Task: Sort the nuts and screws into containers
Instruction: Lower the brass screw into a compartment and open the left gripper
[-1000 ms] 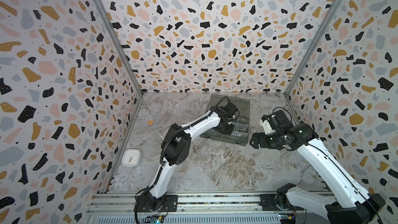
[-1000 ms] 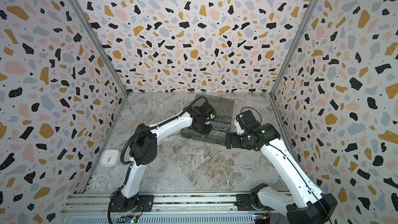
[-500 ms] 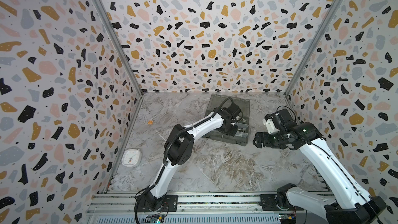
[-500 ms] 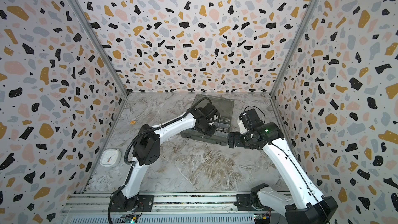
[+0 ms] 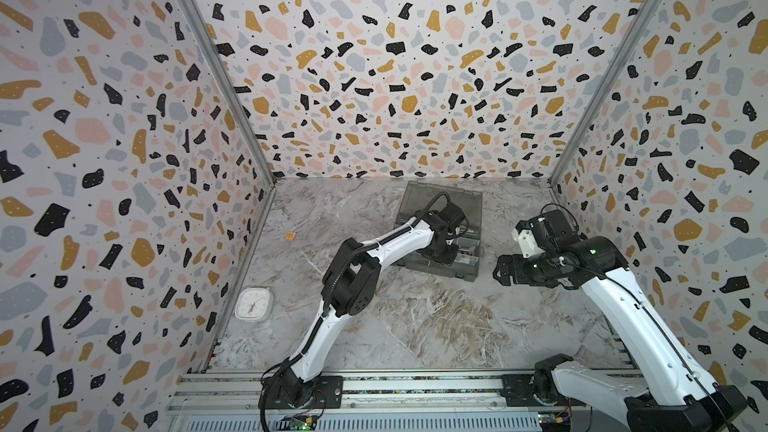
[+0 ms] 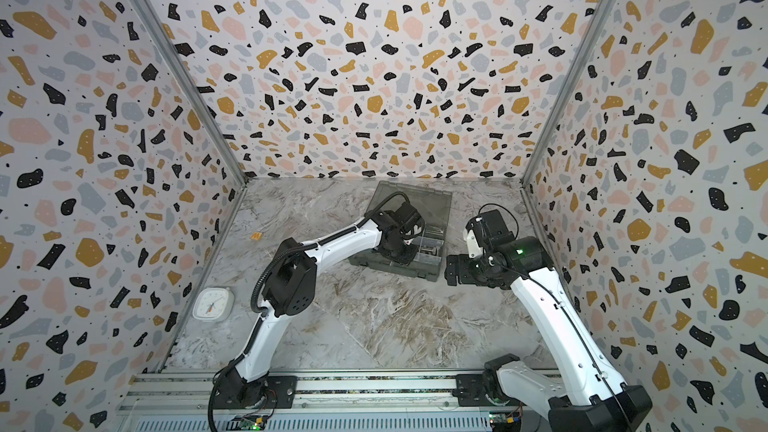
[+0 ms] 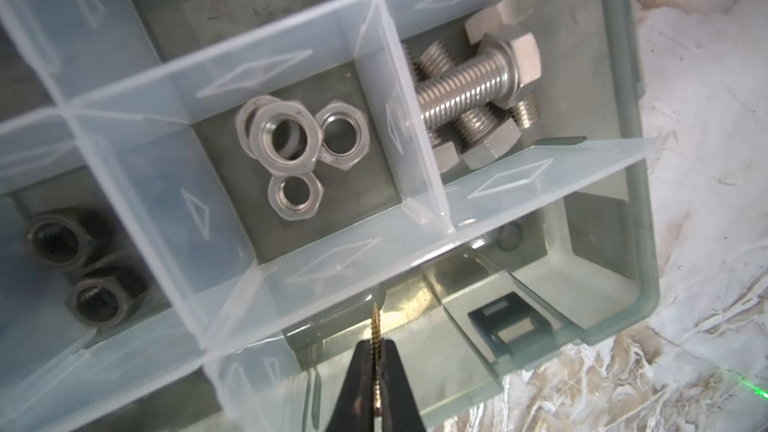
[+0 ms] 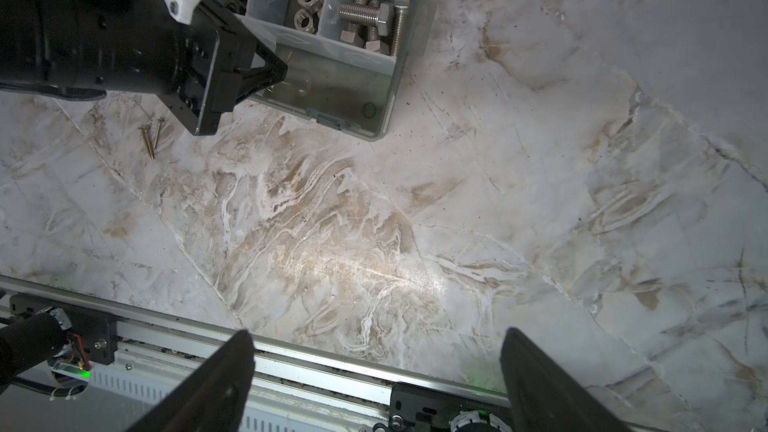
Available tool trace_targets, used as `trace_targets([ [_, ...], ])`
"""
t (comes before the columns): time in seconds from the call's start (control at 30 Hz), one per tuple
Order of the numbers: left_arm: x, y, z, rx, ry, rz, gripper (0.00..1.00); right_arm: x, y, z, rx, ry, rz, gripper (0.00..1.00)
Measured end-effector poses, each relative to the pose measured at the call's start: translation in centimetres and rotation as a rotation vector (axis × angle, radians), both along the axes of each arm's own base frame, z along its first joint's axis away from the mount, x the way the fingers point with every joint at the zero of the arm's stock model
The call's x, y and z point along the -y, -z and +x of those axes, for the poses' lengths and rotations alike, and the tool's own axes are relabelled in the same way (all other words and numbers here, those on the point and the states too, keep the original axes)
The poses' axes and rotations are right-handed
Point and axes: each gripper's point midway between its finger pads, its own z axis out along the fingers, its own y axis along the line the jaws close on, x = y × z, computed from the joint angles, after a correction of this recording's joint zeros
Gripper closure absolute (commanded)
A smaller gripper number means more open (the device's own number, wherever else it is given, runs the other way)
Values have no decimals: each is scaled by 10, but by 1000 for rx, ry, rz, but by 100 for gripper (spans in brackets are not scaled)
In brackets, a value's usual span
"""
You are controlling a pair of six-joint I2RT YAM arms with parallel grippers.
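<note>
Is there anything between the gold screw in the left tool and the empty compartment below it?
Nothing visible. The left tool, shut on the gold screw, holds it over the open, empty compartment. The clear divider stands close beside the screw, apparently not under it.

You are seeing both top views evenly and brightly lit, with the walls (image 5: 374,76) bowing outward toward the corners. In the left wrist view, soft glare is streaking the containers (image 7: 266,68), and the black nuts (image 7: 79,259) are sitting in dim shadow. In the right wrist view, a bright sheen is washing out the tabletop (image 8: 374,276), while the right gripper (image 8: 377,331) fingers (image 8: 216,388) are looming dark and blurred.
</note>
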Motion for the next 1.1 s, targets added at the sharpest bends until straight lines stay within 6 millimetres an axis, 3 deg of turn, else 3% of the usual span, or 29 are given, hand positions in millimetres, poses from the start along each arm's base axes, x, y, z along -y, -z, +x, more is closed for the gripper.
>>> trace_targets([
  [0.97,4,-4,4,10,5,-7,92,4,0,2,-2,12,10,6],
  [1.03,4,-4,3,10,7,-7,88,4,0,2,-2,13,11,6],
  [1.1,4,-3,3,9,8,-6,77,4,0,2,-2,14,11,6],
])
